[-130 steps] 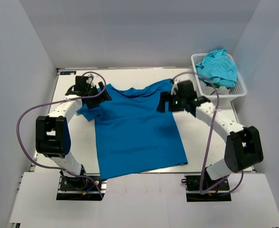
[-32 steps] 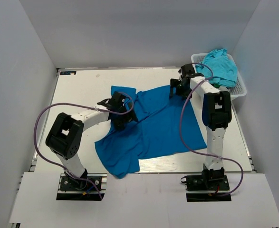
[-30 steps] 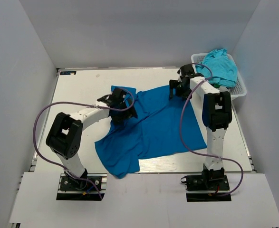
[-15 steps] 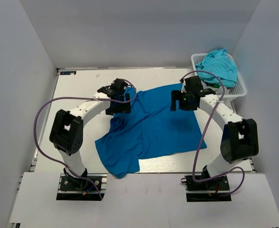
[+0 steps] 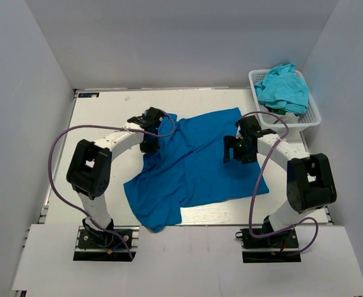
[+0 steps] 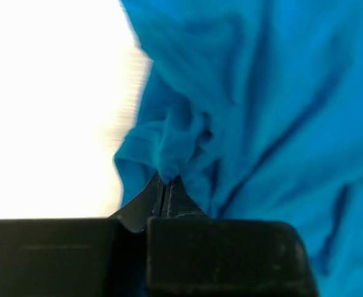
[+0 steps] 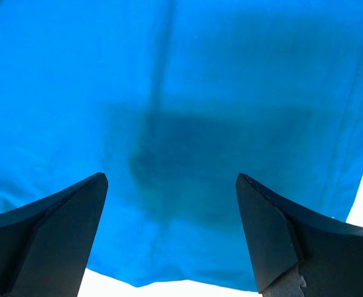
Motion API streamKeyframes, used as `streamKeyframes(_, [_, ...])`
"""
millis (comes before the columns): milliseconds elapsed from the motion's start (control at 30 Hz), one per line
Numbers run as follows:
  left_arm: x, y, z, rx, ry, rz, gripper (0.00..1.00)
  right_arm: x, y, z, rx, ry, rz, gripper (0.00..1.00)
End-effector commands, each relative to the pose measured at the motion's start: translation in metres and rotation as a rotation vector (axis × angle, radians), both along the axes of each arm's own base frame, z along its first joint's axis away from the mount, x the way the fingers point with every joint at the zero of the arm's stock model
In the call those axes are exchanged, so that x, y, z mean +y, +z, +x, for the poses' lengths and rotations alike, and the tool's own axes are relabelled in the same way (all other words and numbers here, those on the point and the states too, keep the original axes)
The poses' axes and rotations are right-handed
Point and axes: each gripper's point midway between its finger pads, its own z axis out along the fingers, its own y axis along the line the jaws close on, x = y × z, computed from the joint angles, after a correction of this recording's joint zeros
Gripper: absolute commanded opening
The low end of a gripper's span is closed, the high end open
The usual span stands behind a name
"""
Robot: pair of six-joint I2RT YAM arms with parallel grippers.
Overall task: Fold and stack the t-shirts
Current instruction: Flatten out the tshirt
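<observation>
A royal blue t-shirt lies rumpled and partly folded across the middle of the white table. My left gripper sits at the shirt's upper left edge, shut on a bunched fold of the blue t-shirt, as the left wrist view shows. My right gripper hovers over the shirt's right half with its jaws wide open and nothing between them; the right wrist view shows flat blue fabric below. Turquoise t-shirts are heaped in the basket.
A white lattice basket stands at the table's back right corner. Purple cables loop from both arms. Grey walls close in on the left, back and right. Bare table lies left of the shirt.
My left gripper moved up to the shirt's upper left edge and closed on a fold of it. My right arm swung forward from the far edge to above the shirt's right half, staying open.
</observation>
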Motion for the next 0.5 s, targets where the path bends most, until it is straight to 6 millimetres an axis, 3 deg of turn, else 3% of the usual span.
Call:
streamKeyframes(0, [0.024, 0.007, 0.012, -0.055, 0.115, 0.055, 0.00, 0.002, 0.001, 0.009, -0.044, -0.014, 0.015, 0.90])
streamKeyframes(167, [0.064, -0.002, 0.015, -0.033, 0.242, 0.072, 0.00, -0.003, -0.026, -0.001, 0.027, -0.030, -0.022, 0.90])
streamKeyframes(333, [0.088, -0.017, 0.001, 0.038, 0.319, 0.061, 0.00, -0.007, -0.032, -0.003, 0.037, -0.043, -0.039, 0.90])
streamKeyframes(467, [0.104, -0.024, 0.003, 0.059, 0.375, 0.040, 0.00, -0.008, -0.033, 0.000, 0.033, -0.048, -0.038, 0.90])
